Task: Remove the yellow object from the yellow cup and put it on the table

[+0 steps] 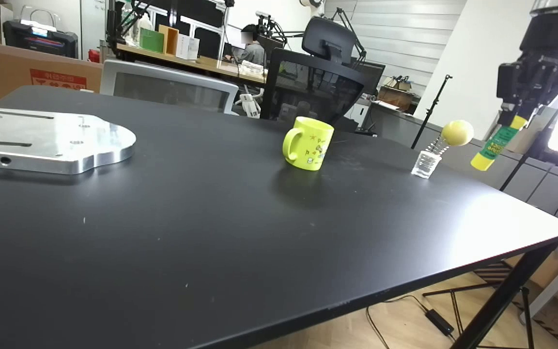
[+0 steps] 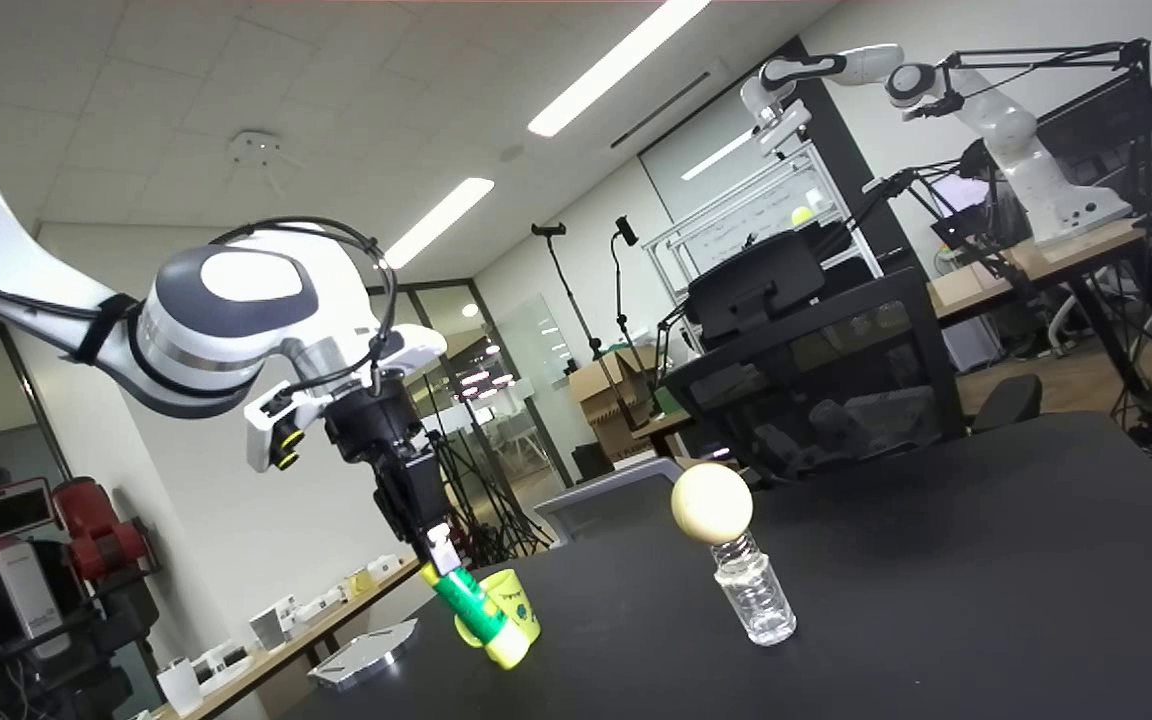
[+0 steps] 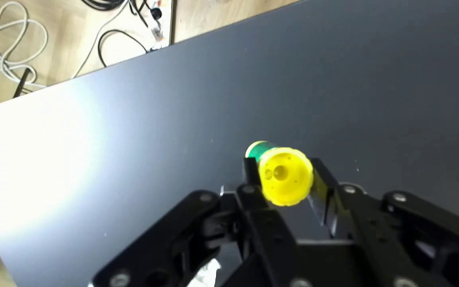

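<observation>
robotiq gripper [image 3: 284,172] up close in the wrist view, fingers gripping either side of the yellow end of a green-labelled glue stick [image 1: 499,143]; so getting it out of the yellow-green mug [image 1: 309,144] looks done to me; mug stands on the black table [image 1: 187,252] well apart from the gripper; glue stick hangs tilted just under the gripper with the table below it, no contact that i can see; what's left, i reckon, is lowering it and letting go
</observation>
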`<action>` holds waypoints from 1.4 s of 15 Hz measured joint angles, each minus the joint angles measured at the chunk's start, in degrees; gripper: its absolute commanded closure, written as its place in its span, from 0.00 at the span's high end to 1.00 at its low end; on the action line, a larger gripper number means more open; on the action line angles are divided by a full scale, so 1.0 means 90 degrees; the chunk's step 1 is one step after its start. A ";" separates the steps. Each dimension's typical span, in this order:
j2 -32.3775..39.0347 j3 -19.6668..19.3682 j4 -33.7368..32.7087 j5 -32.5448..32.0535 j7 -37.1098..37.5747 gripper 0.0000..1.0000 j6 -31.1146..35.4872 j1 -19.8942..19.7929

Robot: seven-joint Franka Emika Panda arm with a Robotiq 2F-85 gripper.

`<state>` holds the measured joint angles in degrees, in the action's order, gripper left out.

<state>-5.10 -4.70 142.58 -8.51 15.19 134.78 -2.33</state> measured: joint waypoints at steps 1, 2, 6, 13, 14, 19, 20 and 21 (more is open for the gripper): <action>0.0058 -0.0048 0.0134 0.0143 -0.0181 0.09 0.0072 -0.0105; 0.0137 -0.0076 0.0239 0.0249 -0.0301 0.09 0.0124 -0.0193; 0.0592 -0.0112 0.0386 0.0460 -0.0432 0.09 0.0194 -0.0327; 0.1207 -0.0115 0.0464 0.0753 -0.0694 0.09 0.0787 -0.0334; 0.1248 -0.0115 0.0477 0.0833 -0.0763 0.09 0.0848 -0.0334; 0.1332 -0.0114 0.0491 0.1070 -0.1009 0.80 0.0944 -0.0333; 0.1330 -0.0113 0.0491 0.1069 -0.1026 0.86 0.0944 -0.0330; 0.1322 -0.0113 0.0489 0.1052 -0.1026 0.92 0.0943 -0.0323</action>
<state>6.80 -5.72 146.98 0.95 5.96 143.27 -5.23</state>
